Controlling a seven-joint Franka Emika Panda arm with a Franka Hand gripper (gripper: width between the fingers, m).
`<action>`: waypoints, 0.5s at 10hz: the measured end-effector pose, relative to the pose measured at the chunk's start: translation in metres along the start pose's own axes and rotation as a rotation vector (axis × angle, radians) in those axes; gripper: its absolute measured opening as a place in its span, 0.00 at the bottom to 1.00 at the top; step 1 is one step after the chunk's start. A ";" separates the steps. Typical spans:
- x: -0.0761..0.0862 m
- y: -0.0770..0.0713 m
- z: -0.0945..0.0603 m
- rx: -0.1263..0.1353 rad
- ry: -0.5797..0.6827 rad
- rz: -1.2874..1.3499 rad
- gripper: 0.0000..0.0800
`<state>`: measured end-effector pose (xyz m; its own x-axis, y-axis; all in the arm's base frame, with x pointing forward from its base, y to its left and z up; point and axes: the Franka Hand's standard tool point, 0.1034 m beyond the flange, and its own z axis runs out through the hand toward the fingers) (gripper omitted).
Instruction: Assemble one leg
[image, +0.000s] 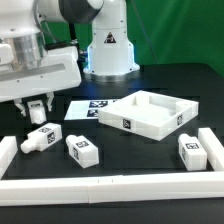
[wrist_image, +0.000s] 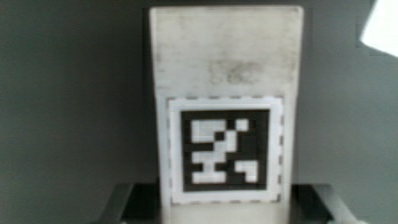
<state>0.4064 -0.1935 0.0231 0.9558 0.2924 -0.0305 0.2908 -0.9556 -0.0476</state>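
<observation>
gripper (image: 35, 110) at the left of the table (image: 135, 162), hanging straight down from the white arm (image: 45, 60). the wrist is bent so the hand is vertical. the arm's base (image: 108, 45) stands at the far side, behind the parts.

fingertips sit right at the top of the leg (image: 38, 137), which is held upright just above the table. in the wrist view the leg (wrist_image: 222, 90) fills the frame lengthwise, with one end between the two dark fingers (wrist_image: 139, 205). the jaws stand apart, one on each side of the leg. cannot tell whether the pads press on it or only flank it.

labels: a black-and-white square tag (wrist_image: 228, 150) with a dashed border sits on the leg's side face. a faint raised mark (wrist_image: 228, 72) above it is too blurred to read. a dark mark on the arm's base is too small to read.

second leg (image: 82, 150) lies on its side just inside the left border rail, a third just right of it, and a fourth leg (image: 190, 150) lies at the near right. all carry tags. the square white tray part (image: 150, 115) also carries a tag on its near wall. the marker board (image: 85, 108) lies flat between the gripper and the tray part.
</observation>
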 end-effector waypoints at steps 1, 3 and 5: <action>-0.009 0.003 0.007 -0.004 -0.004 0.006 0.36; -0.014 0.003 0.011 -0.012 -0.003 0.008 0.36; -0.015 0.003 0.012 -0.011 -0.005 0.008 0.36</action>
<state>0.3929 -0.2007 0.0117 0.9579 0.2849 -0.0356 0.2837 -0.9582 -0.0362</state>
